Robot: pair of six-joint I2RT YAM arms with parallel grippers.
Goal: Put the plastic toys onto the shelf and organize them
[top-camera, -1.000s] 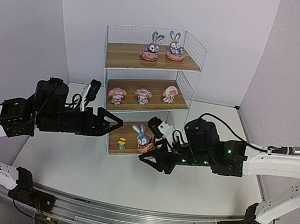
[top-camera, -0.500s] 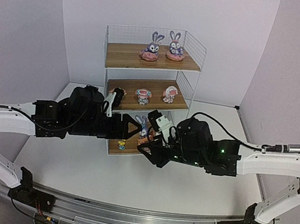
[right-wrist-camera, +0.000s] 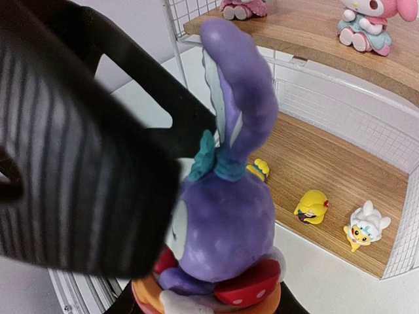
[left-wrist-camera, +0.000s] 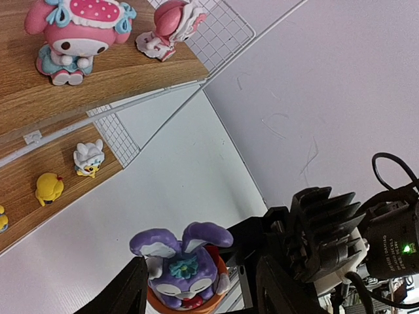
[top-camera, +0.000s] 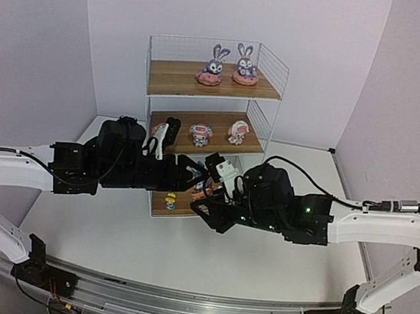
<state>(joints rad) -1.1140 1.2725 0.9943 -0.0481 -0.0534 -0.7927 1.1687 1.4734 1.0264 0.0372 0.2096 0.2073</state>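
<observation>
Shelf [top-camera: 272, 64]: eight toys placed. Top bunnies [top-camera: 215, 66], two; pink toys [top-camera: 200, 132], three; yellow toys [right-wrist-camera: 313, 206], three. Outstanding: third bunny [left-wrist-camera: 182, 275], airborne at shelf's six o'clock, pinched by right gripper [top-camera: 206, 198]; left gripper [left-wrist-camera: 200, 291] spread around it.

Bright, even light; soft shadows; overhead edges bowed; close foreground blurred

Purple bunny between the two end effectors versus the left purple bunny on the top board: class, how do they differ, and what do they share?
The held bunny hangs in front of the shelf in the right end effector; the top-board bunny stands free on its top board. The held bunny's base looks orange-red; the top-board bunny's, pink. Both are purple and long-eared.
</observation>
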